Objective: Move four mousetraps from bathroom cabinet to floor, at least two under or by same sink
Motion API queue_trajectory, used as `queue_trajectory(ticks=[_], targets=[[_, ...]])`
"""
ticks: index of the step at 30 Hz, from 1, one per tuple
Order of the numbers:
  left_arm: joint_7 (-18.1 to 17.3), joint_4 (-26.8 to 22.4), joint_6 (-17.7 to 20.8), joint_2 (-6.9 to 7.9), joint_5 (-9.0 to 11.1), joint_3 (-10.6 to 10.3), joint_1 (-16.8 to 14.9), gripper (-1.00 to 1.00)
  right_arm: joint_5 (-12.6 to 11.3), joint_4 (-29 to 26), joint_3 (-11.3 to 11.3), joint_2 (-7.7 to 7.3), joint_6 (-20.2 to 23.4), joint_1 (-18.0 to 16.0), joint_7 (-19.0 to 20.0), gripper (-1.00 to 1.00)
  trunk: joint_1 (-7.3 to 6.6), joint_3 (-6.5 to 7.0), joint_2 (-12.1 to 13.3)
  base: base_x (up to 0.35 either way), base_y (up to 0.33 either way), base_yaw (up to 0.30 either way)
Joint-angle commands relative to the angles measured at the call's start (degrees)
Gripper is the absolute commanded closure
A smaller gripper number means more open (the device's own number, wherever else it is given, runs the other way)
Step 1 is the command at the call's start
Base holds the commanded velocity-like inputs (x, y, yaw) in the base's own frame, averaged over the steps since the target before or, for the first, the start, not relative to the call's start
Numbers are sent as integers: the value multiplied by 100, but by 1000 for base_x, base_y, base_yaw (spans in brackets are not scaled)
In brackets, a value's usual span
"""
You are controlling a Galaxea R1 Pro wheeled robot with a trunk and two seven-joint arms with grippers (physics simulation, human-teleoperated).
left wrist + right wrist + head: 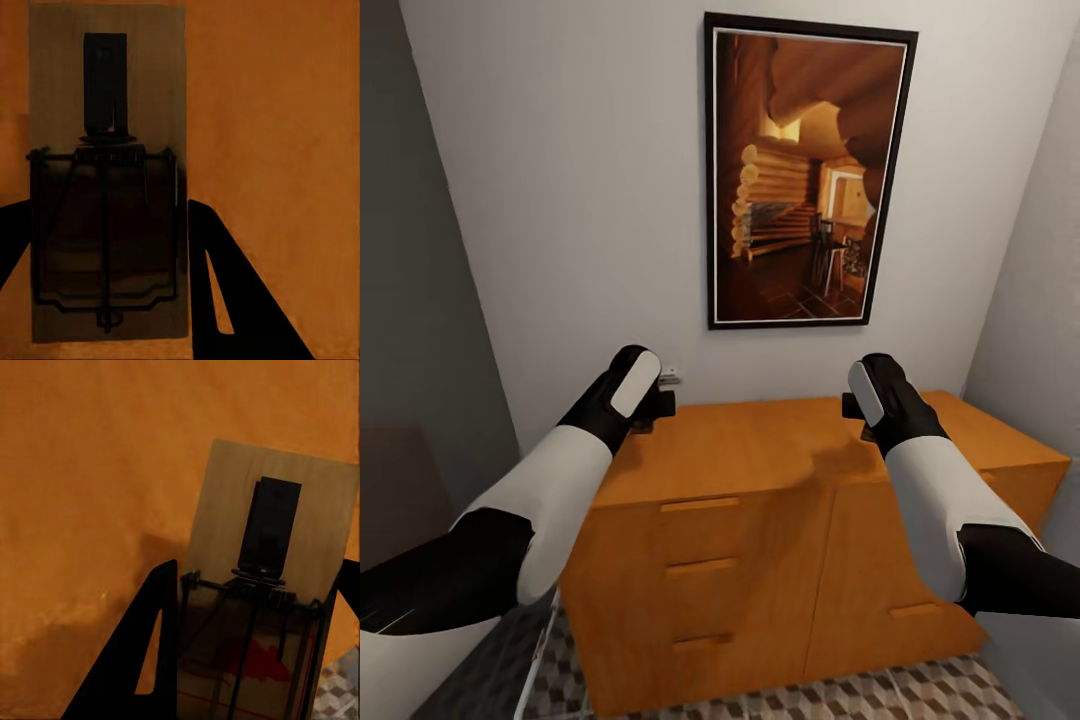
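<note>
Left fingers (pixel 112 300): set apart, a mousetrap (pixel 109 172) bracketed between them, held above the cabinet (pixel 760 450) top. Right fingers (pixel 247 660): likewise parted around a second mousetrap (pixel 270 540) at the top's edge. Contact on the right cannot be told. Cube-patterned floor (pixel 337 690) is glimpsed beyond that edge.

Wall (pixel 560 200) hems cabinet (pixel 760 450) top behind; front open.
</note>
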Motion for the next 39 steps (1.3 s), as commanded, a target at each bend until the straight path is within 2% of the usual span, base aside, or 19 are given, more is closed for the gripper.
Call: queue_trajectory(ticks=[1,8,17,39], targets=[[44,8,21,0,45,-27,-4,100,-68,-17,-17,5,3,-4,-56,100,-4,-7,-4,-342,0,0],[44,122,21,0,225,-56,-4,100,-84,-31,-15,5,3,-4,-56,100,-4,-7,-4,-345,0,0],[48,246,21,0,562,-67,-4,100,-55,-27,-6,4,3,-4,-56,100,-4,-7,-4,-346,0,0],[61,305,21,0,608,-82,-3,100,-94,0,-5,13,3,-4,-56,100,-4,-7,-4,-346,0,0]])
